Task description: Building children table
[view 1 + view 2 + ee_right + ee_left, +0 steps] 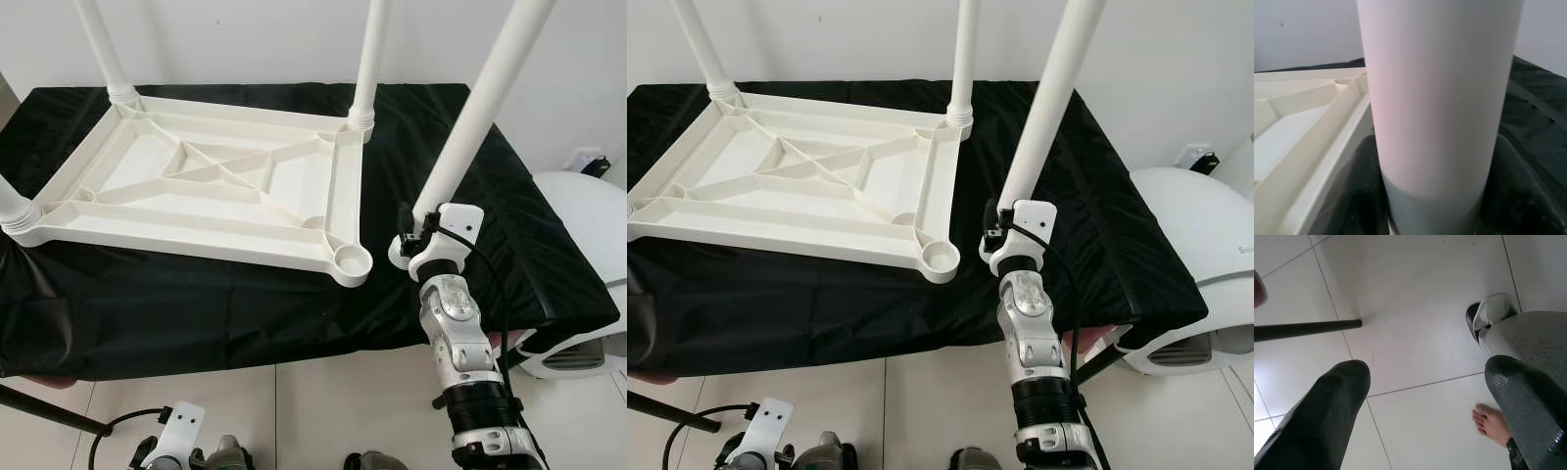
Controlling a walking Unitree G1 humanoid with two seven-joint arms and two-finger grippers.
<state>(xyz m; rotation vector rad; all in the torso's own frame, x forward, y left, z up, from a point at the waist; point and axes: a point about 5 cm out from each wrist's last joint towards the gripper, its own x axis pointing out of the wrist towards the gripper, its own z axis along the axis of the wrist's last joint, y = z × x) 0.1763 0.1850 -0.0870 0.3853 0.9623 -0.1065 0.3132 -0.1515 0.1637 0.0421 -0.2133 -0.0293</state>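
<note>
A white plastic tabletop (211, 181) lies upside down on a table draped in black cloth (196, 313). White legs stand in its far left corner (103, 44), far right corner (367, 59) and near left corner (10, 206). The near right corner socket (353, 260) holds nothing. My right gripper (407, 240) is shut on the lower end of a fourth white leg (480, 108), just right of that socket. The leg tilts up to the right, and its tube (1440, 98) sits between the dark fingers (1359, 196). My left gripper (1425, 377) hangs open high above the floor.
A white rounded appliance (578, 225) stands on the floor right of the table. A black rod (1308, 329) crosses the tiled floor below the table's front edge. A person's bare foot (1491, 423) is on the tiles below my left gripper.
</note>
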